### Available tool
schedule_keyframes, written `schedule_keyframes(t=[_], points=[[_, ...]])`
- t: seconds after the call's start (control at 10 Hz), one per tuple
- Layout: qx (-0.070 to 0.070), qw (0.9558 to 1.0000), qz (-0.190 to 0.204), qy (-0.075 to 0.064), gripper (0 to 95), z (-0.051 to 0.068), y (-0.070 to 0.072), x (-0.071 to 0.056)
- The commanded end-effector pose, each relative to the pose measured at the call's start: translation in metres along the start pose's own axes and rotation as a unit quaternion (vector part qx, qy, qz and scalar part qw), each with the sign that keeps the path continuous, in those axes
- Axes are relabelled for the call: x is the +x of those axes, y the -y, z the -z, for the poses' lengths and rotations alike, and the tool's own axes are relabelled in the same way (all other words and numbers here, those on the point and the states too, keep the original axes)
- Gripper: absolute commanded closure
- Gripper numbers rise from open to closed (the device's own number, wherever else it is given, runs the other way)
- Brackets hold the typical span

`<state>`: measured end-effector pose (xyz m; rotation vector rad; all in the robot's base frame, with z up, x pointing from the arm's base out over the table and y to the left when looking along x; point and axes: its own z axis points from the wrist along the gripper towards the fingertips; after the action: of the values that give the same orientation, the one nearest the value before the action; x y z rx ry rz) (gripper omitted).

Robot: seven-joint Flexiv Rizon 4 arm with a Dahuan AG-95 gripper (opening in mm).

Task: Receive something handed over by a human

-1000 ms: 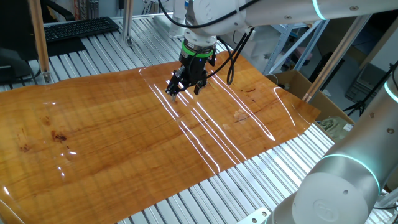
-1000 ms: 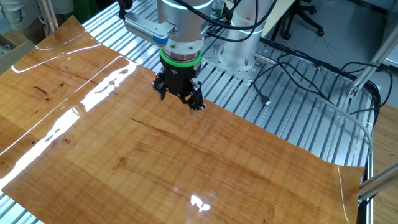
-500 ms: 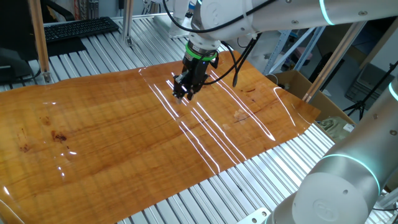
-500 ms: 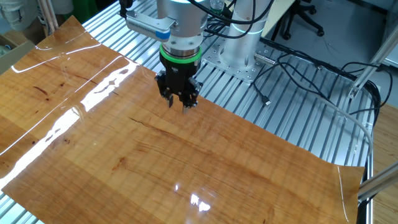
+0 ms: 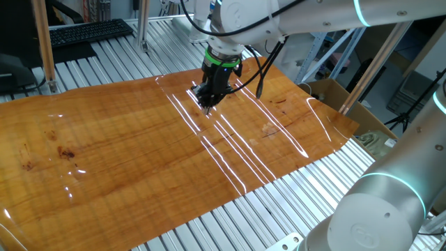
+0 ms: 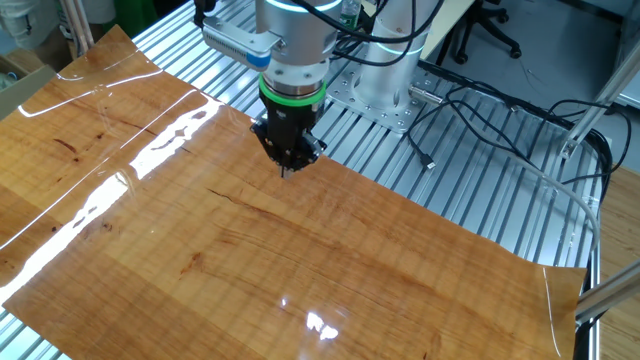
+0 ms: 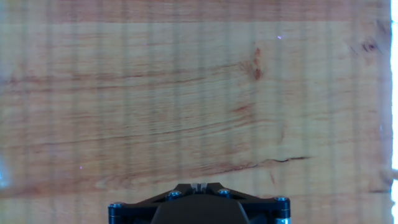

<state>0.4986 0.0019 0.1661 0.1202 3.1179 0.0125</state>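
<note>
My gripper point(image 5: 207, 105) hangs well above the wooden table top point(image 5: 125, 153), near its far edge. It also shows in the other fixed view point(image 6: 287, 170) and at the bottom of the hand view point(image 7: 199, 186). Its two fingers are pressed together with nothing between them. The toy shovel and the human hand and forearm are out of view in every frame. The hand view shows only bare wood grain below the fingers.
The lower part of my white-grey arm point(image 5: 390, 202) with a cyan ring stands at the right front. A cardboard box point(image 5: 334, 94) sits past the table's right end. A keyboard point(image 5: 83, 31) lies at the far left. Cables point(image 6: 480, 110) run over the metal slats behind the table.
The gripper's fingers have closed from wide apart to fully together. The hand has shifted slightly and stays well above the table's far edge.
</note>
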Motion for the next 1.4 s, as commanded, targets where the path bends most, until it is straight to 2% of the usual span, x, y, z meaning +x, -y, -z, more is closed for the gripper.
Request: schedule_keyframes(t=[0.1, 0.2, 0.3, 0.4, 0.6, 0.7, 0.8, 1.0, 1.1, 1.2, 1.3, 1.4], points=[[0.003, 0.9930, -0.118, -0.009, 95.0, -0.0001, 0.0002, -0.0002], [0.004, 0.9898, -0.142, -0.008, 95.0, -0.0001, 0.0002, -0.0002], [0.005, 0.9819, -0.189, -0.007, 95.0, 0.0002, 0.0005, -0.0001], [0.004, 0.9706, -0.241, -0.008, 95.0, 0.0004, 0.0006, 0.0000], [0.005, 0.9484, -0.317, -0.009, 95.0, 0.0005, 0.0011, 0.0000], [0.004, 0.9307, -0.366, -0.009, 95.0, 0.0007, 0.0012, 0.0001], [0.000, 0.9173, -0.398, -0.011, 95.0, 0.0007, 0.0012, 0.0001], [0.000, 0.8848, -0.466, -0.011, 95.0, 0.0011, 0.0014, 0.0002], [0.002, 0.8642, -0.503, -0.011, 95.0, 0.0013, 0.0018, 0.0003], [0.007, 0.8543, -0.520, -0.009, 95.0, 0.0016, 0.0024, 0.0004], [0.009, 0.8405, -0.542, -0.007, 95.0, 0.0017, 0.0036, 0.0004], [0.011, 0.8243, -0.566, -0.004, 95.0, 0.0016, 0.0056, 0.0003]])
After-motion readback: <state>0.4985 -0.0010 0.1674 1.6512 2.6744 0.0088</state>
